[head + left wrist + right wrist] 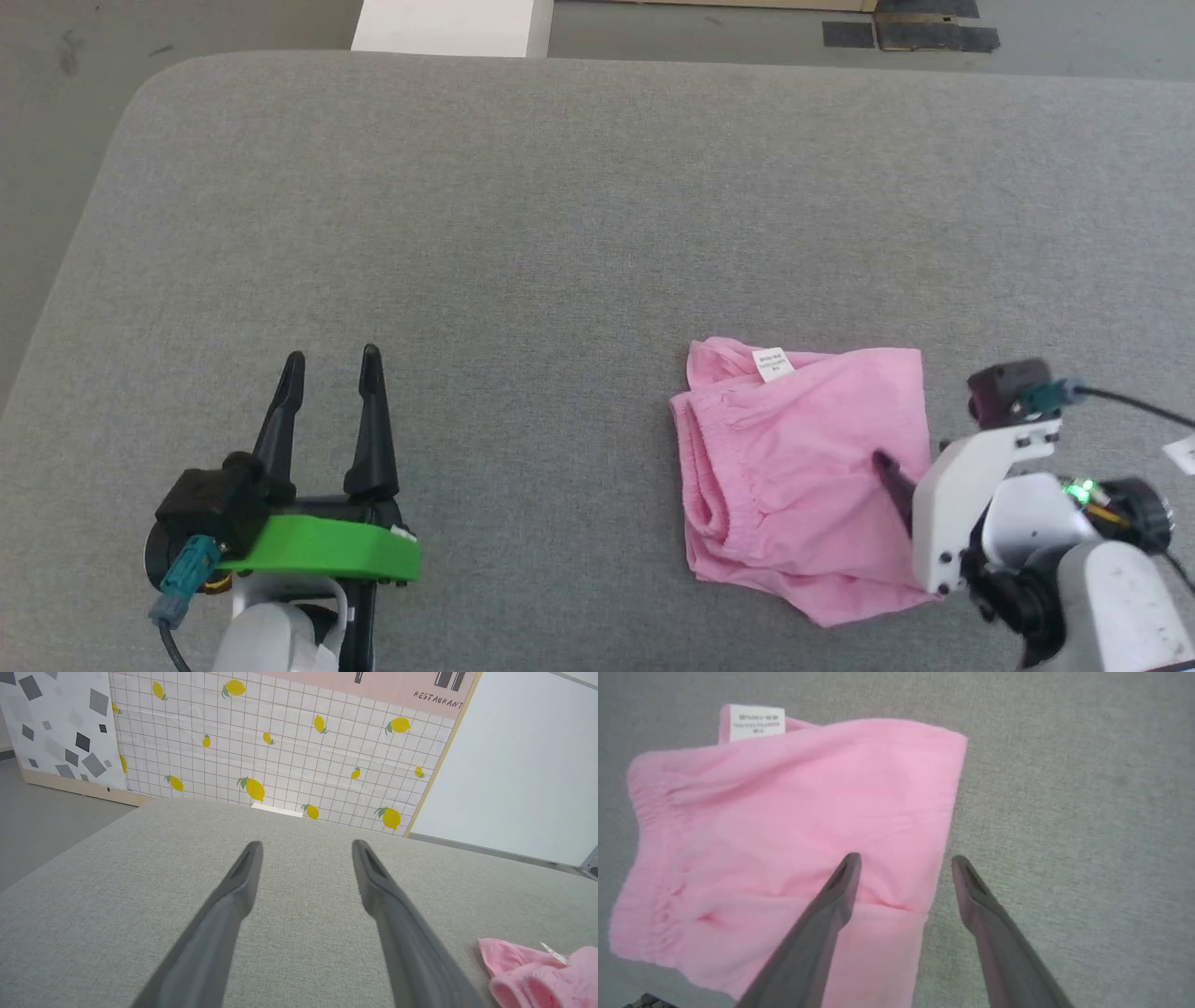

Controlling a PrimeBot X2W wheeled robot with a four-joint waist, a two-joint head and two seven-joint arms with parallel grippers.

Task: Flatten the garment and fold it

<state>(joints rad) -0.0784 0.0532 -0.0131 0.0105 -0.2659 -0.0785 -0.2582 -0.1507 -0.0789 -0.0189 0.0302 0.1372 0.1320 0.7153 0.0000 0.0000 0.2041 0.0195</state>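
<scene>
- Spread wide on the right gripper (906, 860), pinching nothing; hangs just above the garment (808, 812), one finger over the pink cloth, the other over the grey covering just past its right-hand edge.
- Spread just as wide on the left gripper (332, 357), holding nothing; sits by the near edge of the tabletop (560, 233) on the left side, well apart from the cloth.
- Finds the garment close to the near edge, right of the middle, lying on the grey covering.
- Looks folded once already, by judgement: doubled layers, with the gathered waistband (695, 467) stacked along the left side and the white label (772, 364) poking out along the far edge, left of its middle.
- Shows a lower layer jutting past the upper one at the near right corner, and soft creases across the top; not squared up.
- Seems past the flattening and into the folding; probably leaves the mismatched edges to tidy and perhaps one more fold.
- Sits inside no container: rests straight on the tabletop.
- Runs on to the tabletop's rounded far left corner; past the far edge, meets a white block (448, 26) and dark tape patches (934, 35) on the floor, and, in the left wrist view, a lemon-print panel (280, 742).
</scene>
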